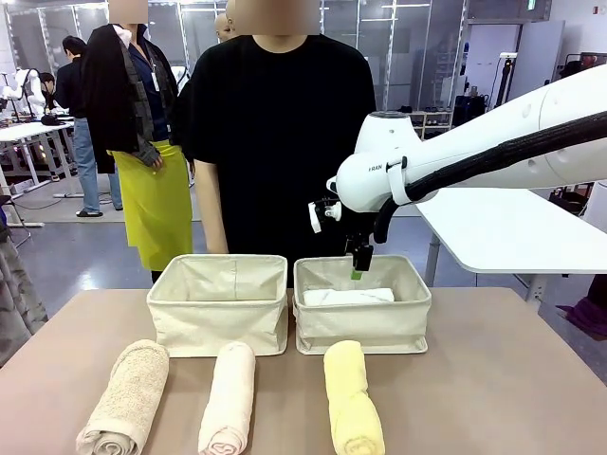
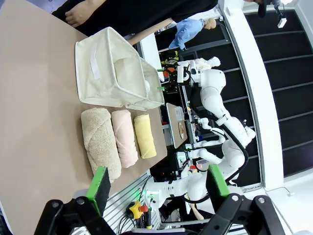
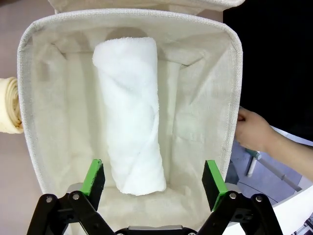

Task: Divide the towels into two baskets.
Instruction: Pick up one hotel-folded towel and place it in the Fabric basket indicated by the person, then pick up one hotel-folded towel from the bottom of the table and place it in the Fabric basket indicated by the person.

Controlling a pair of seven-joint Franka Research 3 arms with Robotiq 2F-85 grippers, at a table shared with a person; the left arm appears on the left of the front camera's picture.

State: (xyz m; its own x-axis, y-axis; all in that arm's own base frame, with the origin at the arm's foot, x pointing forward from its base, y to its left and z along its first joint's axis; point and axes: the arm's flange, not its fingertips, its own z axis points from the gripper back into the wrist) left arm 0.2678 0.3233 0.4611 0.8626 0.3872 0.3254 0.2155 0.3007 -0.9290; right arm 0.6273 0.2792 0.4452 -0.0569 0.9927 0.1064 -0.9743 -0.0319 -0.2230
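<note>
The right gripper (image 1: 359, 258) is hovering just above the right basket (image 1: 408, 322). Its jaws are standing as wide as they go, and nothing is sitting between the green pads (image 3: 93, 177). Directly under it, the white towel (image 3: 129, 107) is lying flat on the basket floor, clear of the pads. The roll is running lengthwise, probably because it nearly matches the basket's length and fits best that way.

In the right wrist view, the person's hand (image 3: 254, 129) is hanging beyond the rim at 3 o'clock. It is seemingly idle at the person's side.

The left gripper (image 2: 157, 183) is likewise hanging fully open and empty. It is holding well back from the towels, which is likely leaving the right arm room over the baskets.

Seen from the front, the left basket (image 1: 218, 322) is standing at 9 o'clock of the right one, almost touching it, and is looking empty. The other rolls are lying on the counter (image 1: 493, 379) at 6 o'clock of the baskets:

- the tan towel (image 1: 126, 398) at 7 o'clock
- the cream towel (image 1: 228, 398) at 6 o'clock
- the yellow towel (image 1: 353, 409) at 5 o'clock

They are lying parallel and slightly apart, with their ends facing the robot, so each is offering a clean pinch across its width. An even split is still needing three placements.
</note>
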